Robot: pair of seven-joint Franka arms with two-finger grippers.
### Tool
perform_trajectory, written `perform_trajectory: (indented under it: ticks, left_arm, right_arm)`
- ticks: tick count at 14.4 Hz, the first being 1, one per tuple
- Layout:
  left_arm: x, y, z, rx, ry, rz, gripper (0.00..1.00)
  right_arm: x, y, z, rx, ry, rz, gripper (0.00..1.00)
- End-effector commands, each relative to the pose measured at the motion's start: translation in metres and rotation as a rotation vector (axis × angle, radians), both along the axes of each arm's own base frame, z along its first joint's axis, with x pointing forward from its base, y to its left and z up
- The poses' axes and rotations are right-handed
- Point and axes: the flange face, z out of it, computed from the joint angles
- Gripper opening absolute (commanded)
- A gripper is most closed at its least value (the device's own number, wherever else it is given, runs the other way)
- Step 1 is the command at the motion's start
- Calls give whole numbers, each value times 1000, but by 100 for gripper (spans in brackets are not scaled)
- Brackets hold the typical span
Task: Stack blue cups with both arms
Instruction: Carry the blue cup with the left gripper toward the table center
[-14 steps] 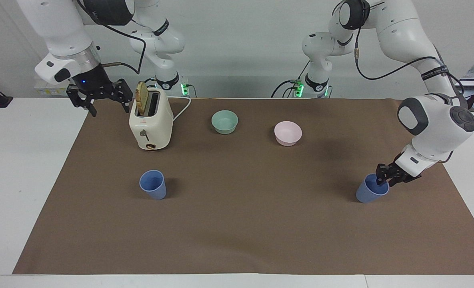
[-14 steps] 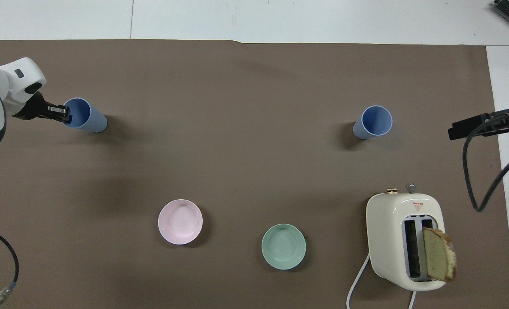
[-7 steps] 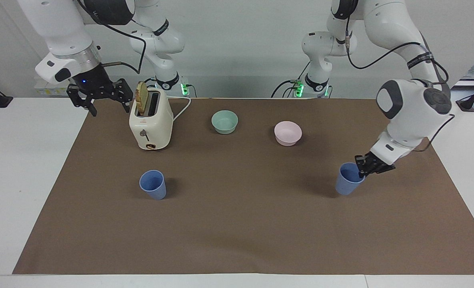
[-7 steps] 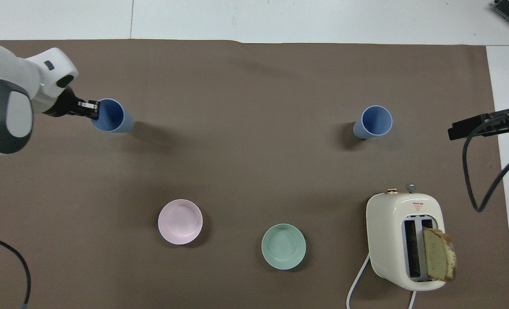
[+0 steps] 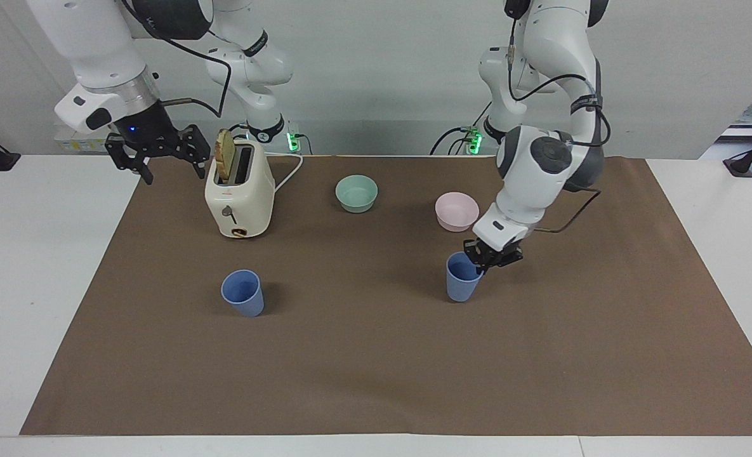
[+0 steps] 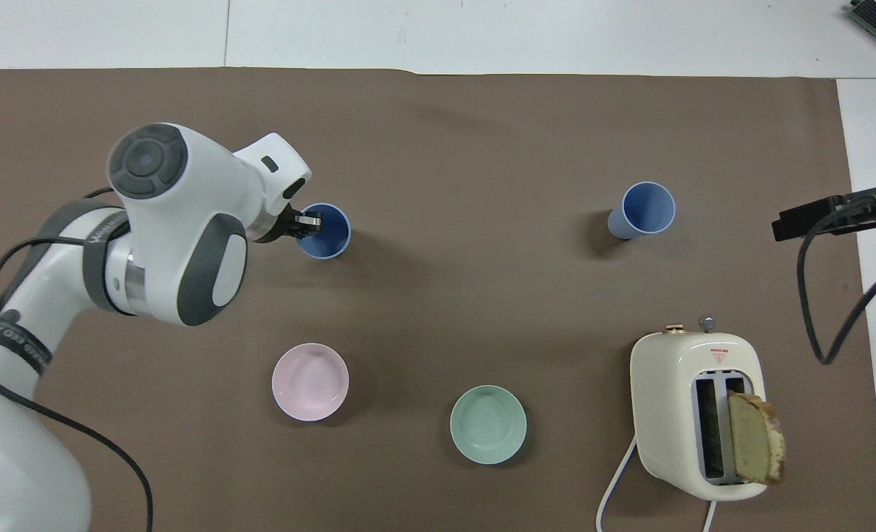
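Facing view: the left gripper is clamped on the rim of one blue cup, carried above mid-bench; the other blue cup stands toward the right arm's end. The right gripper waits with fingers apart near the toaster at that end's robot-side corner.

Overhead view: the carry step looks under way — next, the held cup is to be let go mid-bench, well apart from the standing one
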Motion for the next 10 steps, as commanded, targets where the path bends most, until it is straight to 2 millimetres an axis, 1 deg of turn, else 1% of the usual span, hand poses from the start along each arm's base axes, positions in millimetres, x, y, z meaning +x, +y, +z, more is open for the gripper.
perform_trajectory:
  ticks: [1,2,3,4,6,7,8,9,10]
  left_arm:
    - [-25,-18,-11,-14,-24,23,0]
    - [-26,-19,-11,-15,-22,23,0]
    - [-26,-21,-9,-14,-21,16,9]
    - [-27,-21,-10,-9,-8,15,12]
    - [-30,-25,-10,-4,5,12,12]
    - [-33,-29,-9,-4,5,1,23]
    - [-33,-29,-10,-2,9,-3,65]
    - [-31,-28,-9,0,5,-17,100]
    - [-27,-27,-1,-7,-9,-15,100]
  right_arm:
    - [-8,-2,1,-1,7,-20,100]
    - [-8,-2,1,-1,7,-18,100]
    - [-8,-2,0,-1,8,-18,100]
    - [-8,-2,0,-1,8,-18,100]
    - [-9,-3,0,-1,8,-17,100]
    - [-10,-2,-2,-2,8,-15,100]
    - [-14,-2,-6,-1,10,-15,100]
    - [-14,-3,-14,-1,13,-16,100]
    - [-14,-3,-22,-1,16,-16,100]
